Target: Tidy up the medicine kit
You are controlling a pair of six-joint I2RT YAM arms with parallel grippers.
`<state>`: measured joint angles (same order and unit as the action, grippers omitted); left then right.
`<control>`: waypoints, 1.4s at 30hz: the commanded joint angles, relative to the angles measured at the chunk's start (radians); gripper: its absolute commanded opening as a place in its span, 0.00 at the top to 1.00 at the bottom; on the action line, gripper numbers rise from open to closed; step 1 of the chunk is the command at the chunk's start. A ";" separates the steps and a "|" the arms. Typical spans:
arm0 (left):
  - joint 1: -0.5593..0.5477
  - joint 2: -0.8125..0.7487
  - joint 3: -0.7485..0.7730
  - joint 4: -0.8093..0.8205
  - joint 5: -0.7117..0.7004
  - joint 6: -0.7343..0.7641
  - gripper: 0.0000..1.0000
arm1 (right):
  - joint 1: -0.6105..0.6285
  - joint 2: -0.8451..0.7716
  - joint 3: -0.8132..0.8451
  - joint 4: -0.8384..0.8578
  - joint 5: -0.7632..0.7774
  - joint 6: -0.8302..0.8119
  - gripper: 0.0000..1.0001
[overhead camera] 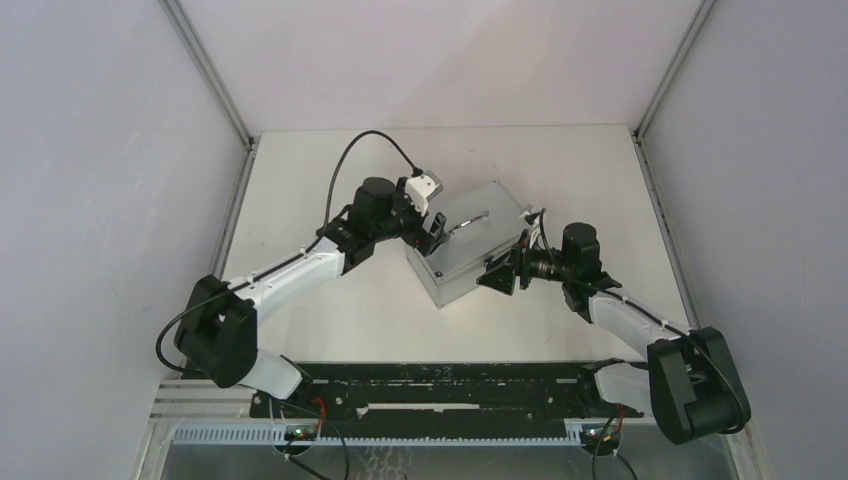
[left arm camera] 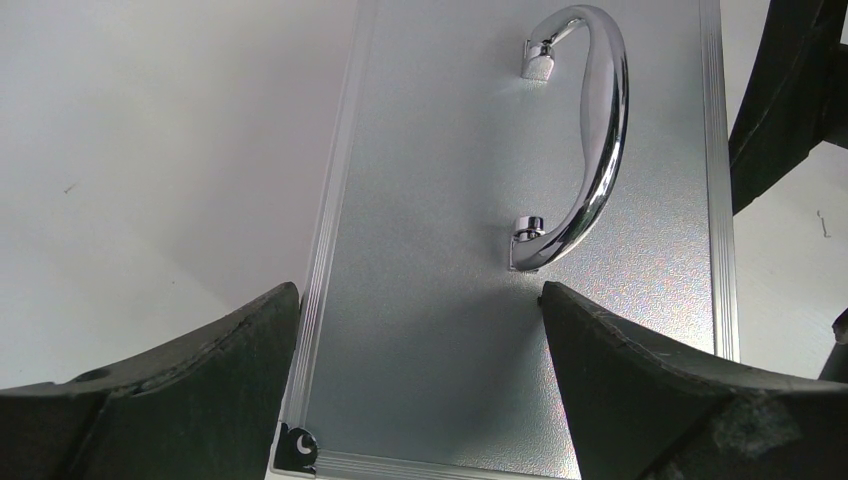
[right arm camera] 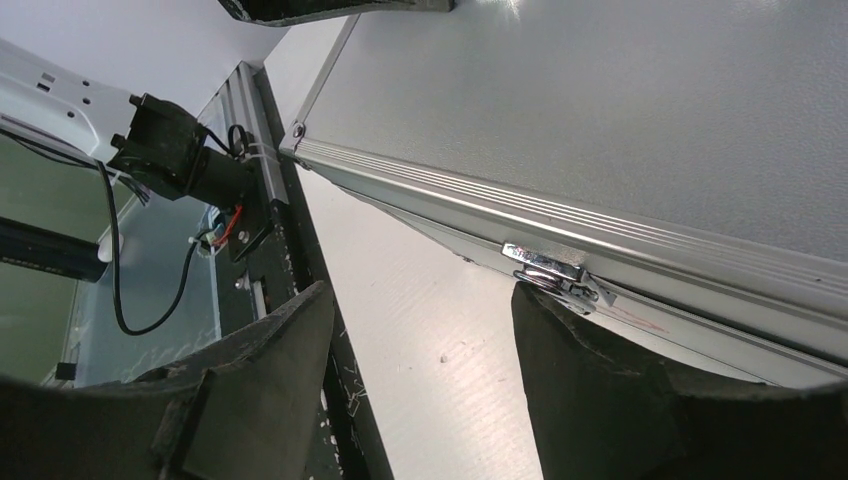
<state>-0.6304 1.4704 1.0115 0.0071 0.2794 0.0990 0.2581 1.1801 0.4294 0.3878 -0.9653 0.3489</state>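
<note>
The medicine kit (overhead camera: 470, 250) is a grey metal box lying closed in the middle of the table, lid up, with a chrome handle (overhead camera: 467, 222) on top. My left gripper (overhead camera: 432, 228) is open over the kit's left end; in the left wrist view its fingers straddle the lid (left arm camera: 440, 300) below the handle (left arm camera: 590, 150). My right gripper (overhead camera: 500, 273) is open at the kit's front side. In the right wrist view one fingertip (right arm camera: 560, 330) sits right under the chrome front latch (right arm camera: 550, 268); the other fingertip (right arm camera: 290, 340) hangs over the table.
The white table (overhead camera: 350, 320) is walled by grey panels on the left, right and back. A black rail (overhead camera: 430, 385) with the arm bases runs along the near edge. Nothing else lies around the kit.
</note>
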 commanded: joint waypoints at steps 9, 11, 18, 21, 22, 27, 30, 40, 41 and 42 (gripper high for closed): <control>-0.005 0.016 -0.009 -0.008 0.011 0.022 0.07 | 0.009 -0.016 0.034 0.126 0.066 0.059 0.34; -0.005 0.020 -0.011 -0.007 0.009 0.021 0.07 | 0.009 -0.016 0.034 0.136 0.070 0.071 0.34; -0.006 0.023 -0.014 -0.007 0.010 0.021 0.07 | 0.013 -0.008 0.034 0.159 0.092 0.083 0.33; -0.006 0.022 -0.014 -0.007 0.011 0.021 0.07 | 0.015 -0.006 0.034 0.174 0.101 0.094 0.33; -0.006 0.023 -0.016 -0.007 0.012 0.021 0.07 | 0.016 -0.007 0.034 0.177 0.108 0.097 0.33; -0.006 0.028 -0.016 -0.007 0.015 0.022 0.07 | 0.024 0.002 0.034 0.205 0.138 0.118 0.32; -0.007 0.029 -0.019 -0.006 0.018 0.021 0.07 | 0.032 0.008 0.033 0.226 0.152 0.127 0.32; -0.016 0.030 -0.022 -0.006 0.029 0.025 0.07 | 0.054 0.015 0.032 0.271 0.223 0.120 0.31; -0.017 0.029 -0.023 -0.006 0.030 0.027 0.08 | 0.057 0.015 0.033 0.269 0.230 0.114 0.31; -0.018 0.029 -0.024 -0.007 0.030 0.026 0.08 | 0.057 0.015 0.033 0.264 0.237 0.107 0.32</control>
<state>-0.6346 1.4857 1.0115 0.0433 0.2844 0.1158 0.3061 1.1954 0.4294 0.5808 -0.7876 0.4706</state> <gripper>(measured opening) 0.927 0.684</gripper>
